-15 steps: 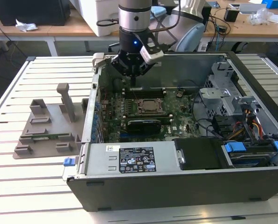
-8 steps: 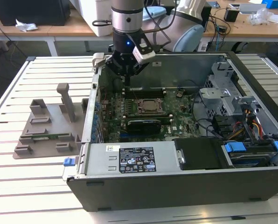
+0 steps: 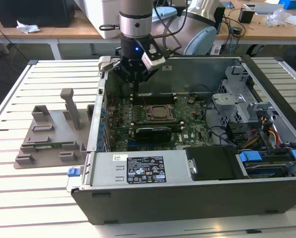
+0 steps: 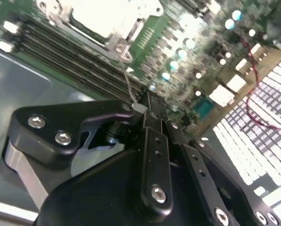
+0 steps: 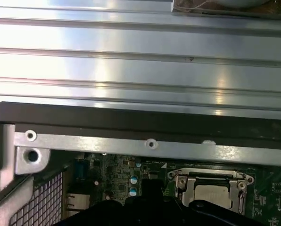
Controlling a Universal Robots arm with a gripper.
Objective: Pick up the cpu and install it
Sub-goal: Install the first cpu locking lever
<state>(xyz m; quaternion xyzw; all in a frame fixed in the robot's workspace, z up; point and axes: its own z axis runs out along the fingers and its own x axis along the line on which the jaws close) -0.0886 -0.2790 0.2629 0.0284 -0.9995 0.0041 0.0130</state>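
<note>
The gripper (image 3: 134,79) hangs over the motherboard's (image 3: 187,130) rear edge, its fingers apparently drawn narrow around nothing, while the cpu (image 5: 215,194) already sits inside its socket frame (image 5: 182,180), seemingly installed.

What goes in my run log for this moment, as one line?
gripper: above motherboard, apart from socket | cpu: seated in socket frame | case: open

Open case top, socket frame (image 3: 160,113) reachable (memory slots (image 3: 153,97) beside)
</note>
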